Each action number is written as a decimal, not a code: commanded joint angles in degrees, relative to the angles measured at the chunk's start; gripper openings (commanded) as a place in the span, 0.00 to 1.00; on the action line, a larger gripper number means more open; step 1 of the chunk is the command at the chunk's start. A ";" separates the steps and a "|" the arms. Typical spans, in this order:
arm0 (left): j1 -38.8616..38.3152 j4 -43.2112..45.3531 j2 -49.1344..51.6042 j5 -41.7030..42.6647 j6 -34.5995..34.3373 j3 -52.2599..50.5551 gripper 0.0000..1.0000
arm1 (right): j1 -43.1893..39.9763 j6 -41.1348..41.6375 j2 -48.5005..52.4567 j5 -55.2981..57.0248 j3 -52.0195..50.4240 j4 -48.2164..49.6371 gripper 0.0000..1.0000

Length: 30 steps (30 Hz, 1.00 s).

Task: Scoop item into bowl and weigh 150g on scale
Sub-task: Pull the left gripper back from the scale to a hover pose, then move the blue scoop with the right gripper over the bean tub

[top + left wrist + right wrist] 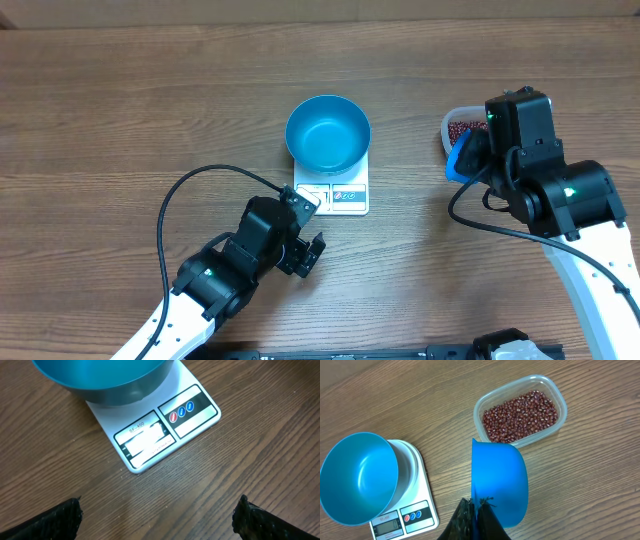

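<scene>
Overhead: the blue bowl (328, 133) sits on the white scale (345, 197) just above the middle of the frame. The scale's display edge faces the bottom of the picture. Below it, at lower centre, the left gripper (312, 228) points up and to the right toward that edge, jaws spread wide and holding nothing. At the upper right the right gripper (474, 158) is clamped on a blue scoop (461, 160), just beside a clear tub (452, 124) of red-brown beans (462, 129). All of it rests on a wooden table (100, 100).

Left wrist: the scale (165, 430) lies on a diagonal, its front edge running from lower left to upper right, display to the left and buttons to the right. The bowl (100, 380) fills the top left. The two black fingertips (55, 520) sit far apart in the bottom corners, with only wood between them.

Right wrist: the fingers (465, 522) are pinched shut on the scoop's handle at the bottom centre. The scoop (500, 480) stands on edge, its long axis running up the frame toward the tub (562, 407). The tub lies at upper right, lengthwise from lower left to upper right, and the beans (520, 415) cover its floor. The bowl (360, 477) is at left, on the scale (417, 505) — apart from the scoop.
</scene>
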 commanded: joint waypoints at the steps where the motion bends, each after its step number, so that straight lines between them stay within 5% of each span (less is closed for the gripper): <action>1: 0.24 0.76 -0.92 -1.29 1.95 -0.42 0.99 | -0.26 0.31 -0.15 0.15 1.25 0.33 0.04; 30: 0.24 2.69 0.31 -2.71 0.42 -0.42 1.00 | -0.28 0.07 -0.15 0.52 1.27 0.37 0.04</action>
